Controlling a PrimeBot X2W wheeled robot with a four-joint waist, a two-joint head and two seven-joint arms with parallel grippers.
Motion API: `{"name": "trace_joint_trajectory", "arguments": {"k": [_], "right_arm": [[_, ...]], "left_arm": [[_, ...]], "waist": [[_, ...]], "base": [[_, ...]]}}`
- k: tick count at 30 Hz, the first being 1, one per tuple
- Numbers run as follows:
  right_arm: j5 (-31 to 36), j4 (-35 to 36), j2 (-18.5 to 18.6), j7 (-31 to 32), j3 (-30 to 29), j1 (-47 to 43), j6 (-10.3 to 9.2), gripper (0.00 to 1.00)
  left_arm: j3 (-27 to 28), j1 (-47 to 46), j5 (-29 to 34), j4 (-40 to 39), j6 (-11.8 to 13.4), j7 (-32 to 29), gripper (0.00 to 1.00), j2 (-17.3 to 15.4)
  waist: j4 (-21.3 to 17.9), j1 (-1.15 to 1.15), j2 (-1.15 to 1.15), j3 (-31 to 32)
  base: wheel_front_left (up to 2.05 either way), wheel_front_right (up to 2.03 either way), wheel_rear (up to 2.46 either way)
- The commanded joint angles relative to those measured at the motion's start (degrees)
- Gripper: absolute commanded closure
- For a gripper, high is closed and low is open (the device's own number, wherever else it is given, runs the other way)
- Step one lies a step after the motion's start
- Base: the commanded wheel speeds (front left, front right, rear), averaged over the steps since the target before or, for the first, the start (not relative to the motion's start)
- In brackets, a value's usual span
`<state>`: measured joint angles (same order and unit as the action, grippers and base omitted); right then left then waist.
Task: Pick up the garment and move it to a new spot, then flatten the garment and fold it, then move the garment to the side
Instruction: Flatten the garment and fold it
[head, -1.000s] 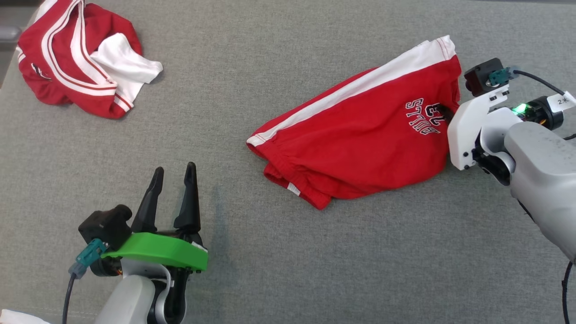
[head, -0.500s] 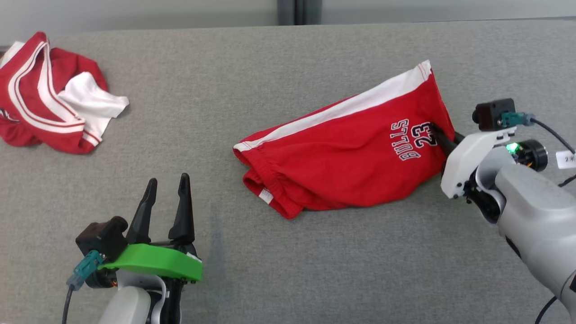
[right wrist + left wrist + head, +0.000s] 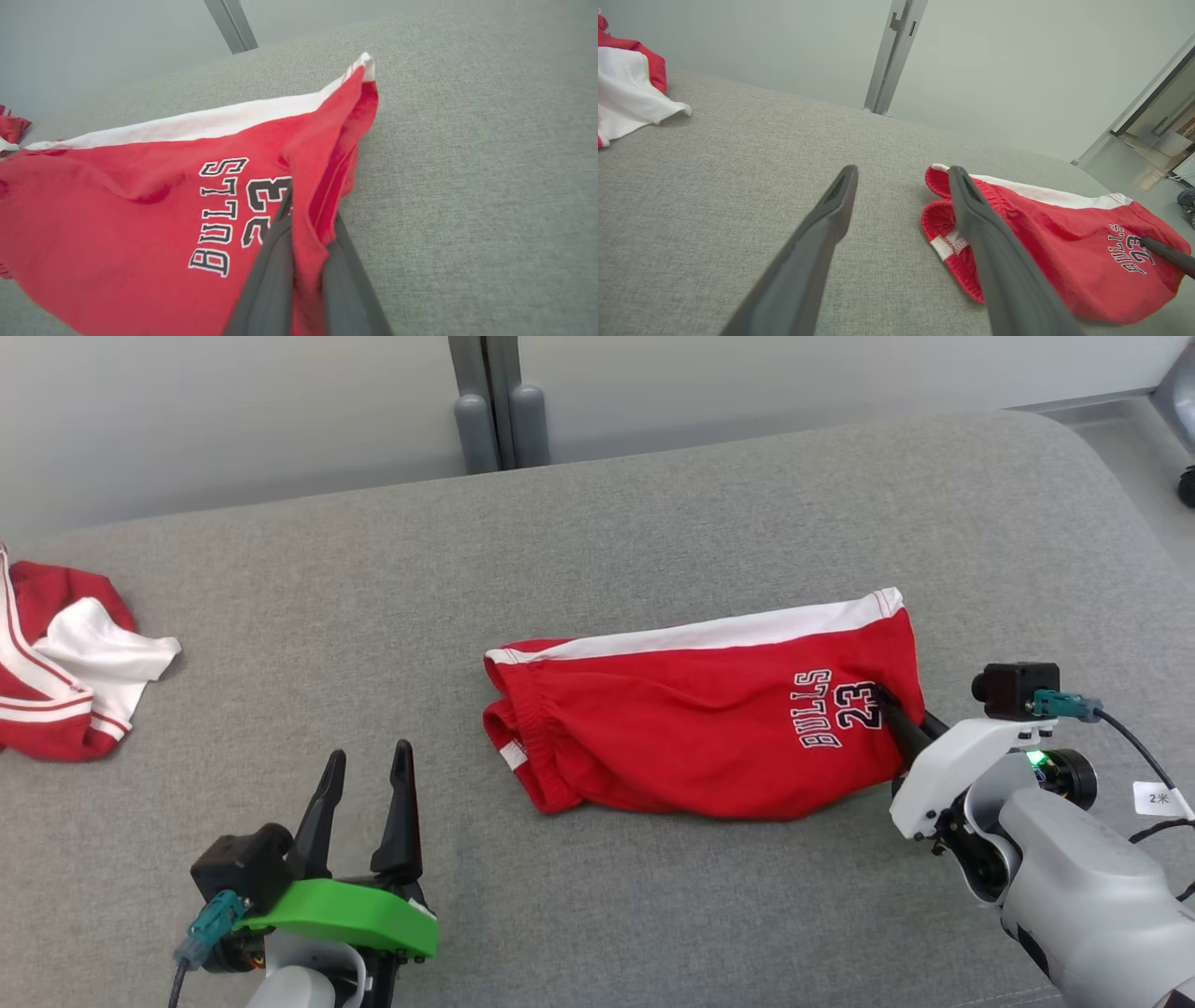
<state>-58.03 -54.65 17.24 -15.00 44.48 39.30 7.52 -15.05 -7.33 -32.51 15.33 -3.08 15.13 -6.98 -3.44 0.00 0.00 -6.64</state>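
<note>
Step in hand: judging by the grip, the robot is moving the garment to a new spot; flattening and folding are not yet begun.
Right gripper: the right gripper [image 3: 879,698] is pinching a fold of the red shorts [image 3: 691,737] between nearly closed fingers, just beside the printed number near the leg hem [image 3: 904,653].
Left gripper: the left gripper [image 3: 369,753] is hovering over the grey cushion [image 3: 653,523] with its jaws spread wide, holding nothing.
Garment: the shorts are lying on the cushion, stretching away to the left of the right gripper's fingertips, with the white side stripe [image 3: 709,635] along the far edge. The waistband [image 3: 509,747] is lying ahead and to the right of the left gripper's fingers, near but apart from them.
Cloth state: the fabric is rumpled and doubled over at the pinch, tenting up beside the fingers.
Next move: it is probably calling for setting the hem down and releasing it, then bringing the left gripper forward and right onto the waistband so both ends can be pulled flat.
Bystander cloth: another red-and-white garment [image 3: 56,681] is lying well apart, far to the left of the left gripper.
</note>
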Motion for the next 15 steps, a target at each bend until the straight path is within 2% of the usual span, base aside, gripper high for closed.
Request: {"name": "trace_joint_trajectory", "arguments": {"k": [1, 9, 15], "right_arm": [[1.1, 0.4, 0.0, -0.2, -1.3, -1.4, -0.06, 1.00], [7.7, 2.1, -2.2, -0.2, -7.7, -1.1, -0.06, 1.00], [12.1, 2.9, -7.1, -0.1, -7.7, 2.0, -0.06, 1.00]], "left_arm": [[0.3, 1.1, 0.4, 0.3, -0.5, 0.0, 0.00, 0.0], [0.4, 1.6, 1.6, 1.3, -1.4, 0.0, 0.00, 1.2], [1.2, 2.4, 2.1, 1.1, -1.7, 0.0, 0.00, 1.9]], "waist": [[-0.8, 0.00, 0.00, 0.9], [1.7, 0.00, 0.00, 1.8], [3.8, 0.00, 0.00, 2.6]], "base": [[0.00, 0.00, 0.00], [0.00, 0.00, 0.00], [0.00, 0.00, 0.00]]}}
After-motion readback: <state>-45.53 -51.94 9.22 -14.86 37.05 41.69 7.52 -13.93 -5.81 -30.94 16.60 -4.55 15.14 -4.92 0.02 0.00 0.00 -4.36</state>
